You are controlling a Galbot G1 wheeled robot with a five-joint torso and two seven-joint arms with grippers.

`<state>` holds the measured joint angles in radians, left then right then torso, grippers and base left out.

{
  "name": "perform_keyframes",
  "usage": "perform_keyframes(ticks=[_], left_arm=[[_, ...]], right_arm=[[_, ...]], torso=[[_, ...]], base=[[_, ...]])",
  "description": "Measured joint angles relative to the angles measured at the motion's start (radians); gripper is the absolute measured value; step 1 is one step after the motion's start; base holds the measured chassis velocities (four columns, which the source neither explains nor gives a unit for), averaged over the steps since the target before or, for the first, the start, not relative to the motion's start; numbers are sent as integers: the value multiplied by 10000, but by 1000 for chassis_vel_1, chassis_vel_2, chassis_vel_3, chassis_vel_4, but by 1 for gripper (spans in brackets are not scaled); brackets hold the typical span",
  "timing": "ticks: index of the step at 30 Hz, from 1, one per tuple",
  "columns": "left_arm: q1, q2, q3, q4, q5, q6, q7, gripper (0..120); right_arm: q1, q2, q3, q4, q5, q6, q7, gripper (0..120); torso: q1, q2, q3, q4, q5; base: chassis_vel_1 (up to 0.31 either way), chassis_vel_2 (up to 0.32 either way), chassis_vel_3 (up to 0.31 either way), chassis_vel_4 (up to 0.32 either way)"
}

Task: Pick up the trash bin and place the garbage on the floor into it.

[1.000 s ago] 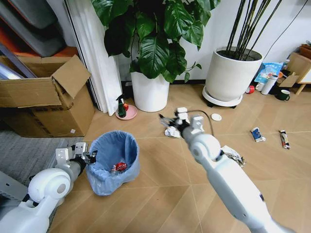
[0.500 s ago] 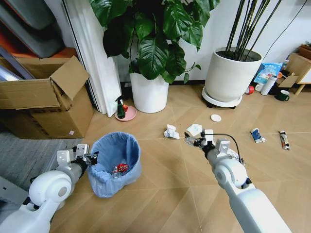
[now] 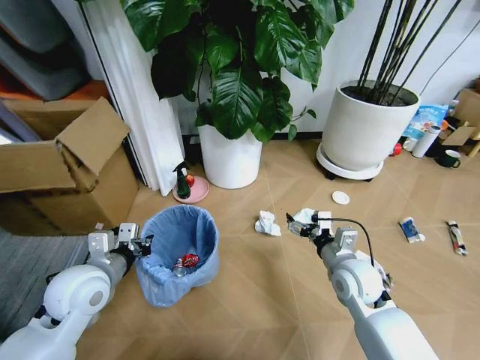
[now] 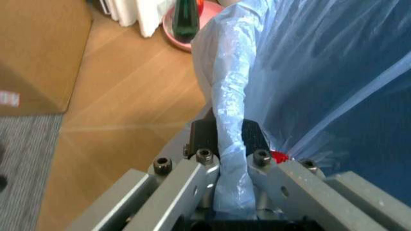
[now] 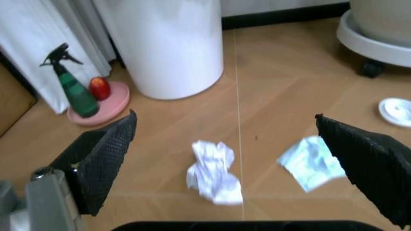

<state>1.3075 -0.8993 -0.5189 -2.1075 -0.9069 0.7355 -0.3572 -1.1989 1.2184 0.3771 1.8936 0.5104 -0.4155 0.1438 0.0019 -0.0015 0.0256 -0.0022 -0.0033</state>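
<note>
The left hand (image 3: 135,244) is clamped on the rim of the small round dark trash bin with its crinkled light-blue bag (image 3: 180,247), which stands upright, mouth up, just beside it. The right hand (image 5: 224,144) hangs spread wide before a crumpled white paper wad (image 5: 212,171) lying beyond its fingertips on the herringbone wood floor (image 3: 247,300). To grasp well, I judge it should centre on the wad's lumpy, slightly elongated body and close across its narrower width.

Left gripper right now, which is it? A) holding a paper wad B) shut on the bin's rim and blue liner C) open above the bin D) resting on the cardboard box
B: in the left wrist view the left gripper has its fingers clamped on the bagged rim of the trash bin, matching the head view, where it sits at the bin's edge.
</note>
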Motion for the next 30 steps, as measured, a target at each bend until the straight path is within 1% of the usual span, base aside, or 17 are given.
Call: perform_keyframes(ticks=[7,11,13,17,22,26,30], left_arm=[[-16,-45,4,1,8,0,12,0],[-29,-67,10,20,18,0,28,0],[-29,-70,10,20,21,0,32,0],[6,-99,0,16,50,0,50,0],[120,-162,-7,-45,107,0,74,0],[194,-180,-22,-93,148,0,87,0],[198,-181,-35,-99,151,0,91,0]], right_arm=[[-37,10,-48,16,-20,1,1,100],[-123,38,-56,6,-59,14,39,100],[-169,48,-54,0,-63,10,43,100],[-303,92,-35,4,-84,-120,26,100],[-364,166,-49,17,-104,-125,22,100],[-404,180,-59,58,-110,-121,26,100],[-460,178,-66,84,-125,-111,30,100]], torso=[[0,0,-1,1,1],[2,-1,1,-3,0],[2,-1,1,-1,2],[1,0,0,-4,-1],[-3,0,-3,1,1],[-2,0,-3,1,2],[-2,0,-2,-2,3]], base=[[-227,226,232,-220],[-182,172,165,-184],[-125,141,109,-139],[-23,12,10,-3],[13,-21,-4,20],[-38,-94,78,98],[-133,-115,128,91]])
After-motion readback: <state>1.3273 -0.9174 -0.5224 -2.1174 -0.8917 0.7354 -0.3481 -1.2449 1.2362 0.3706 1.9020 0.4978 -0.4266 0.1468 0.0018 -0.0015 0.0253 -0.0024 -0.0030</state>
